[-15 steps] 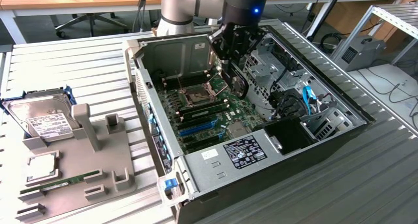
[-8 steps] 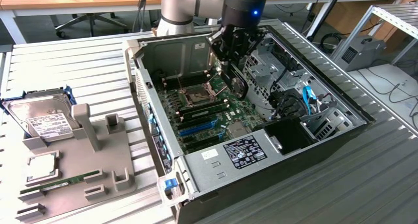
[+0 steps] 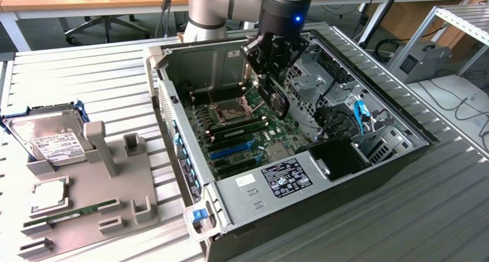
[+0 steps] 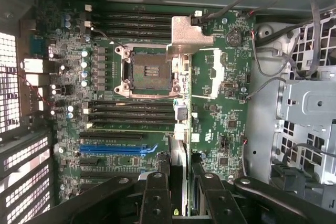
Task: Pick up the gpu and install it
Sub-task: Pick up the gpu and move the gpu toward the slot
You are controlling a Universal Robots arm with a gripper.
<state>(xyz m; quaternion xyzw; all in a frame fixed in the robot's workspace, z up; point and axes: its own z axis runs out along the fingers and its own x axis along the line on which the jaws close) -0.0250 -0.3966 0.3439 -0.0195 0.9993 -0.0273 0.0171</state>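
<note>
My gripper (image 3: 269,82) hangs inside the open computer case (image 3: 191,213), shut on the gpu (image 3: 277,104). The card is held on edge above the motherboard (image 3: 243,137), and its black round fan faces the exterior camera. In the wrist view the gpu (image 4: 178,129) runs edge-on away from the black fingers (image 4: 157,192), and its silver end bracket (image 4: 188,38) is at the far end. It floats over the board between the processor socket (image 4: 147,72) and the chipset area. The blue expansion slot (image 4: 118,149) lies off to one side of the card.
A grey fixture tray (image 3: 145,187) at the exterior view's left carries a hard drive (image 3: 54,142), a processor (image 3: 50,196) and a narrow memory stick (image 3: 73,212). Drive cages (image 3: 313,82), loose cables and a blue cable (image 3: 359,113) crowd the case's right side.
</note>
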